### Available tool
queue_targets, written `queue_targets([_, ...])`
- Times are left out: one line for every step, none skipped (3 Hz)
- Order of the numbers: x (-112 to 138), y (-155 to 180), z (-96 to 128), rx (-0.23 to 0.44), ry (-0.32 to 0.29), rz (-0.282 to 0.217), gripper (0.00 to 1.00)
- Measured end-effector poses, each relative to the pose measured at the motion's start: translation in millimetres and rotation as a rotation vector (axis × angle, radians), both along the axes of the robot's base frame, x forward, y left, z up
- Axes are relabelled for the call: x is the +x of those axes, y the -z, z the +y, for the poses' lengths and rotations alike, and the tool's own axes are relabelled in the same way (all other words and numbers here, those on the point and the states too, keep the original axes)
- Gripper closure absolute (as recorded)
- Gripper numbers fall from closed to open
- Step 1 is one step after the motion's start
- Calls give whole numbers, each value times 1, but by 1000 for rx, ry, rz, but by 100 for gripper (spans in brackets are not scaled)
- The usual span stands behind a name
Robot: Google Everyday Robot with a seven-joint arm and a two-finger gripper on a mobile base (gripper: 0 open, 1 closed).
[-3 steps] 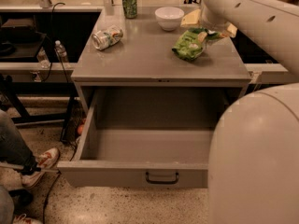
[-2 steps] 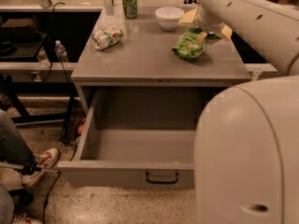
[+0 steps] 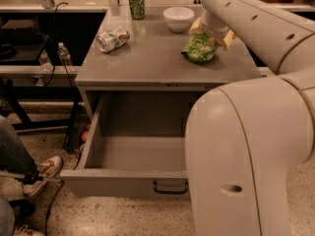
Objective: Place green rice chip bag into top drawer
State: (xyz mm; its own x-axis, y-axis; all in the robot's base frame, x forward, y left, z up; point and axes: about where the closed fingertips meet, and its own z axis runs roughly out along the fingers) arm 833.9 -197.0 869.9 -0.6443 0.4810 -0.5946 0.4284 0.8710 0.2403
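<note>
The green rice chip bag [image 3: 198, 49] lies crumpled on the right part of the grey cabinet top [image 3: 147, 58], just in front of the white bowl [image 3: 178, 17]. My gripper [image 3: 212, 33] hangs right over the bag's far end, open, with a beige finger on each side of the bag's top. The bag rests on the cabinet top. The top drawer [image 3: 123, 183] is pulled out wide below the front edge and shows nothing inside; its black handle [image 3: 170, 188] is at the front centre. My arm hides the drawer's right side.
A green soda can [image 3: 136, 2] stands at the back of the top. A crushed can [image 3: 112, 38] lies on its side at the left. A person's shoe [image 3: 45, 174] and leg are at the lower left. A water bottle [image 3: 63, 53] stands on the left shelf.
My arm's large body has swung left and now covers more of the drawer's right side. The gripper stays over the bag; the bag has not moved.
</note>
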Motion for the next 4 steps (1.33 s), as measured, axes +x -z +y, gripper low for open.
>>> queue_targets([-3, 0, -2, 13, 31, 10, 46])
queue_targets([-18, -7, -12, 44, 39, 1, 76])
queue_targets([-50, -24, -34, 103, 64, -30, 100])
queue_targets([-50, -24, -34, 103, 64, -30, 100])
